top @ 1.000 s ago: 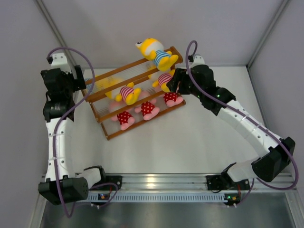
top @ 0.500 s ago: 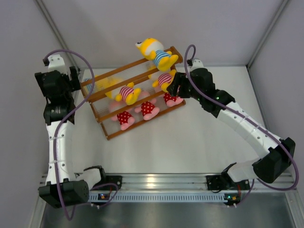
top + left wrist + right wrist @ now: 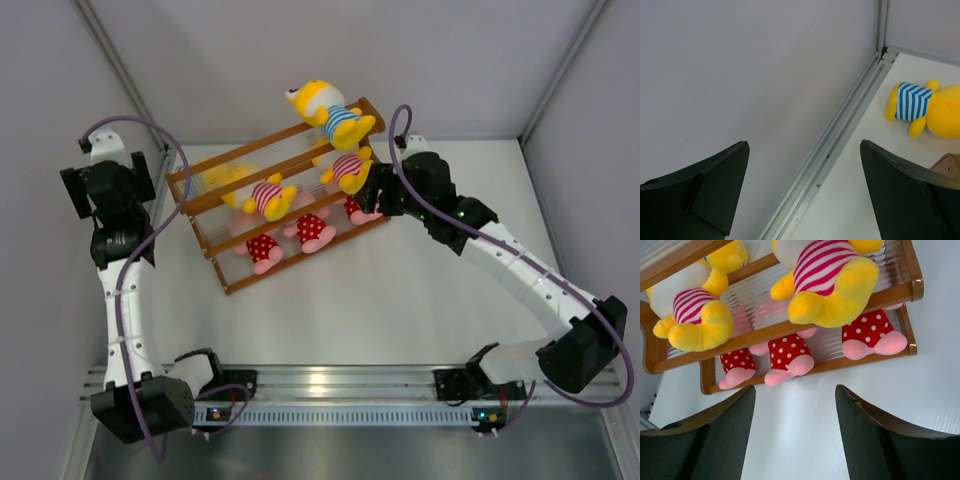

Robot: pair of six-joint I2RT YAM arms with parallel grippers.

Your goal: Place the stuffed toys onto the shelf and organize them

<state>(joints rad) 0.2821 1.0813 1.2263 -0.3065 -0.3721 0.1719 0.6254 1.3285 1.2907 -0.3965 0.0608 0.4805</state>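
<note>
The shelf (image 3: 236,277) stands at the back of the table. A yellow toy in blue-white stripes (image 3: 330,112) sits on its top tier. Two yellow toys in pink-white stripes (image 3: 267,196) sit on the middle tier. Three pink toys in red dotted outfits (image 3: 315,232) sit on the bottom tier. Another yellow toy in blue-white stripes (image 3: 920,105) lies on the table behind the shelf's left end. My left gripper (image 3: 804,145) is open and empty by the left wall (image 3: 140,178). My right gripper (image 3: 795,387) is open and empty beside the shelf's right end (image 3: 372,190).
Grey walls close the table on the left, back and right, with an aluminium rail (image 3: 840,145) along the left wall's foot. The shelf's wooden corner (image 3: 947,165) shows at the right of the left wrist view. The arm bases sit on a rail (image 3: 340,380) at the near edge.
My left gripper has drawn back to the left, away from the shelf's left end toward the wall. My right gripper has barely moved, still at the shelf's right end. The toys have not moved.
</note>
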